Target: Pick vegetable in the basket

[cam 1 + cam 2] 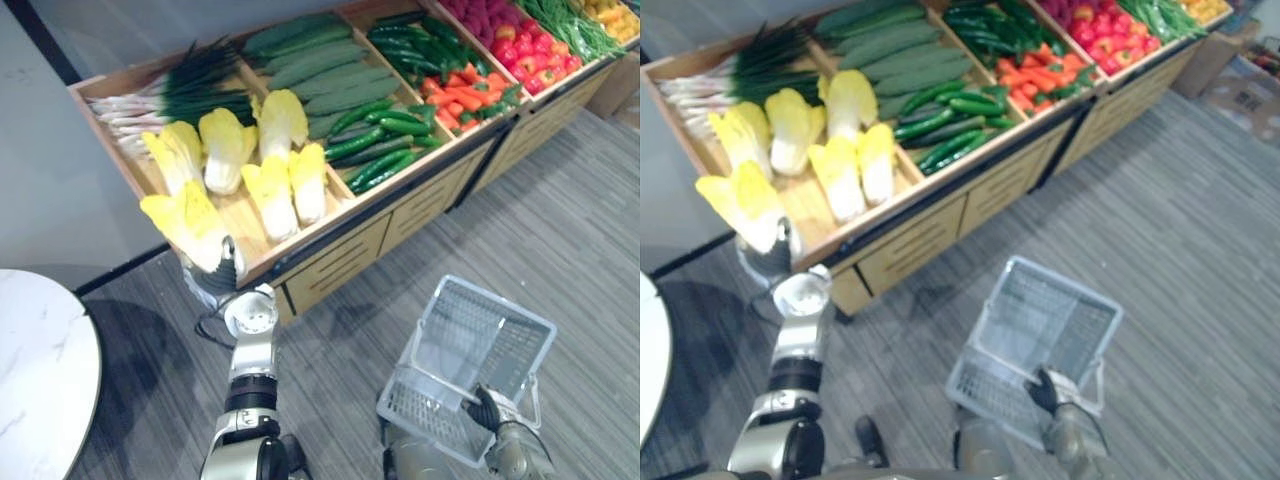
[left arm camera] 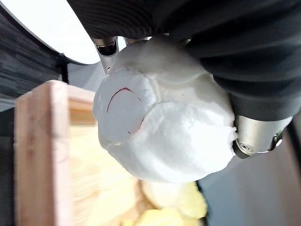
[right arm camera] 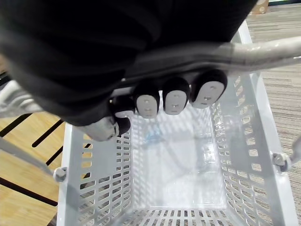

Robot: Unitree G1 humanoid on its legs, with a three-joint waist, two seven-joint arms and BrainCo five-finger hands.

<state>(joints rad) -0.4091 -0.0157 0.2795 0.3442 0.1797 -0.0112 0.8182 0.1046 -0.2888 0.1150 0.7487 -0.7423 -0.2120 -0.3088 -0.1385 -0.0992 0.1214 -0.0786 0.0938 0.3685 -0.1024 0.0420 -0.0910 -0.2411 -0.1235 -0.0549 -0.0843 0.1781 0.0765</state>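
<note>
A pale yellow napa cabbage (image 1: pixel 190 222) with a white stem end (image 2: pixel 160 127) is at the front left corner of the wooden vegetable stand (image 1: pixel 350 255). My left hand (image 1: pixel 226 268) is shut on its stem end, the fingers (image 2: pixel 256 134) curled round the white base. A white plastic basket (image 1: pixel 480 340) hangs empty over the floor in front of the stand. My right hand (image 1: pixel 490 408) is shut on its grey handle (image 3: pixel 263 49), fingers (image 3: pixel 174 96) wrapped over the bar above the basket's perforated walls (image 3: pixel 235 141).
The stand also holds more napa cabbages (image 1: pixel 270 160), green onions (image 1: pixel 170 95), cucumbers (image 1: pixel 375 140), carrots (image 1: pixel 465 95) and tomatoes (image 1: pixel 530 45). A round white marble table (image 1: pixel 40 350) stands at my lower left. Grey plank floor lies between stand and basket.
</note>
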